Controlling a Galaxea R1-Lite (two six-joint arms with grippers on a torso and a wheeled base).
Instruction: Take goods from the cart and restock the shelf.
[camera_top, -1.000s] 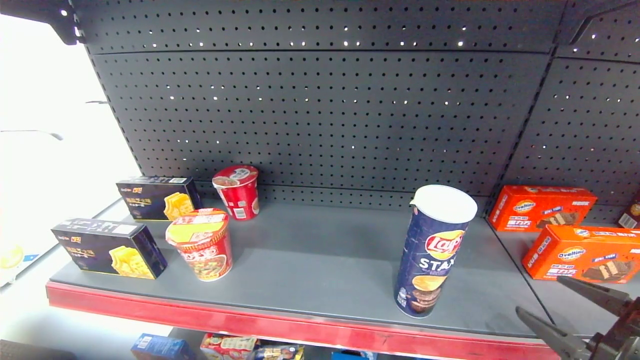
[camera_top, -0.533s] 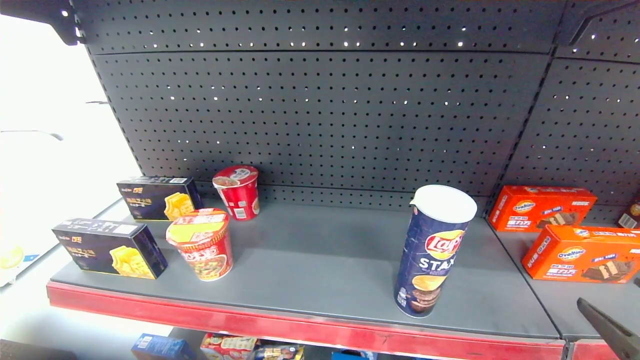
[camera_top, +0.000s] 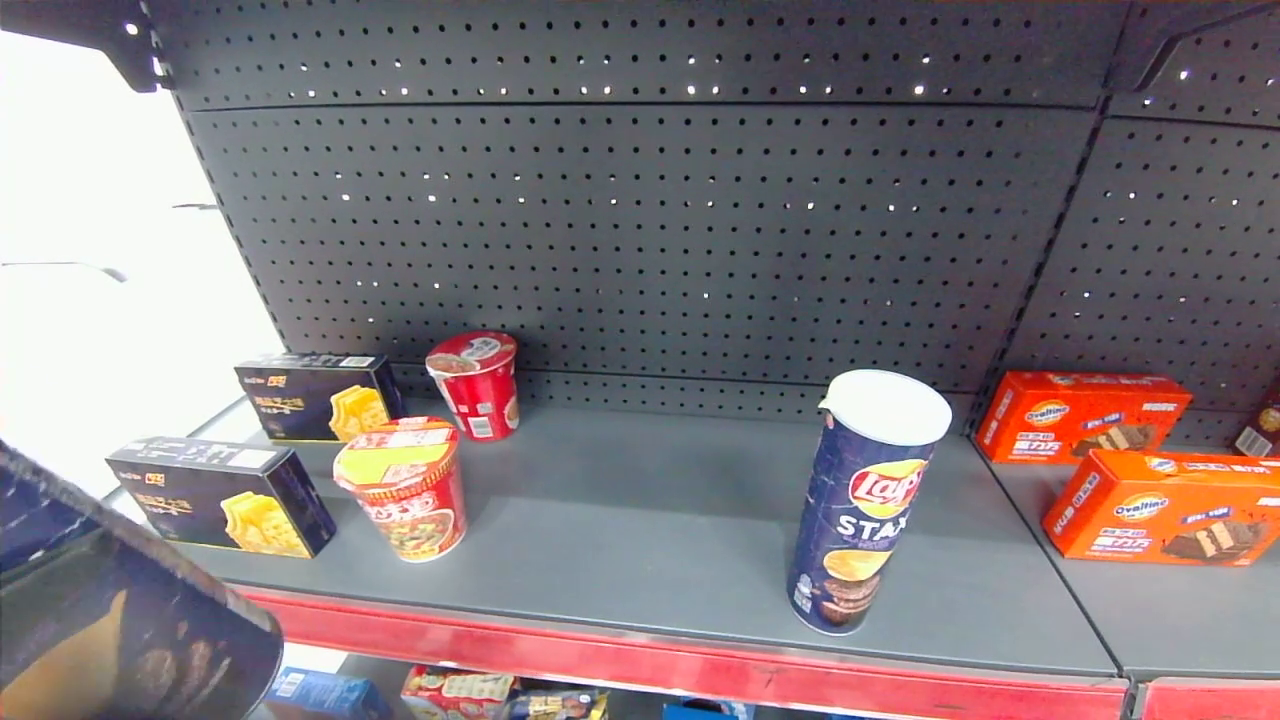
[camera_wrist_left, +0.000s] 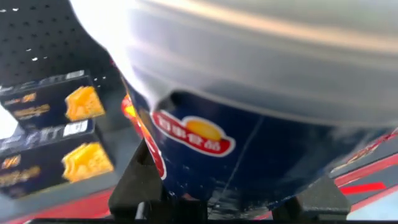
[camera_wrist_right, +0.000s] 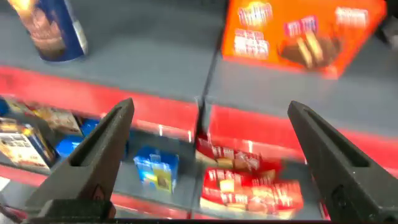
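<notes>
Left gripper (camera_wrist_left: 230, 200) is pinching a dark blue cardboard crisp canister (camera_top: 130, 620) around its body, one finger on either side. In the head view the canister is hanging tilted at the lower left, in front of the grey metal shelf (camera_top: 640, 520) and partly below its red front edge.

Right gripper (camera_wrist_right: 210, 106) is hanging with its fingers spread and nothing between them, facing the red edge near the orange boxes (camera_top: 1165, 505).

By my judgement the robot is carrying this canister in for placing. The next move is calling for a lift over the red lip, a turn to upright, and a gentle set-down on the bare stretch between the red-and-yellow noodle cup (camera_top: 405, 487) and the matching upright blue canister (camera_top: 868, 500), without nudging either.
</notes>
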